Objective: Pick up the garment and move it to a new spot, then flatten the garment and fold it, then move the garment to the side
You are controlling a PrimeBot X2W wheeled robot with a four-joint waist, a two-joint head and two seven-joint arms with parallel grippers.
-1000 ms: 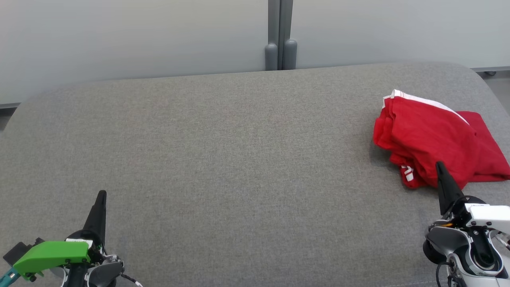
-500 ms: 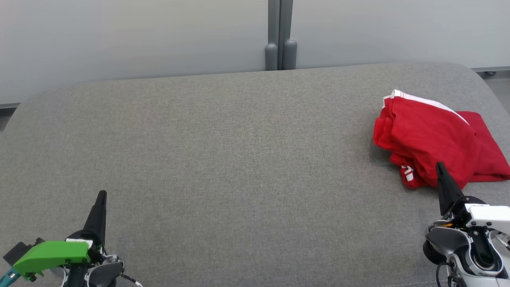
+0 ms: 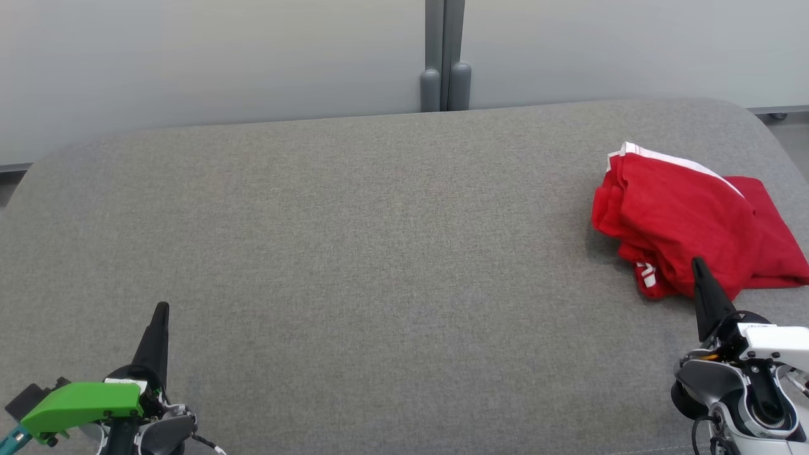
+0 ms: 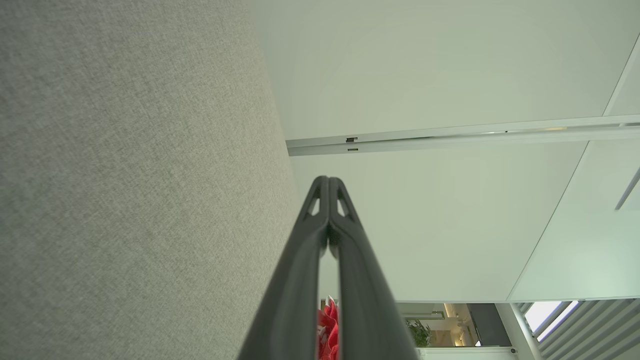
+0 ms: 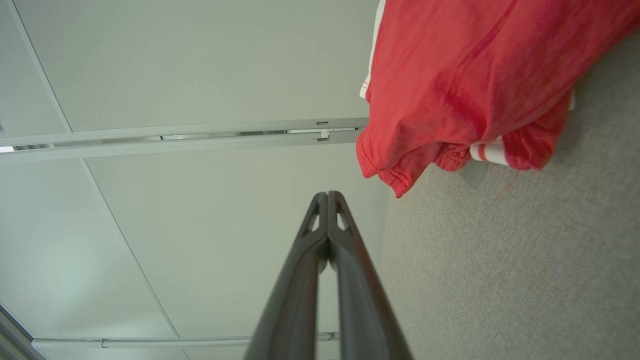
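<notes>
The left claw (image 3: 162,308) sits clenched and empty at the near left of the grey surface (image 3: 379,240). The right claw (image 3: 696,261), clenched on nothing, points at the crumpled red garment (image 3: 679,212) at the right end. It should spread first, then pinch a thick fold. Two claws, one garment.

Grey fabric surface (image 3: 354,240) — crumpled red garment (image 3: 682,215) on its right side

Grey woven-fabric surface (image 3: 379,253), far corners rounded. Pale partition panels (image 3: 189,57) behind, grey post (image 3: 445,57) between them. Small green plant (image 4: 417,334) far off.
</notes>
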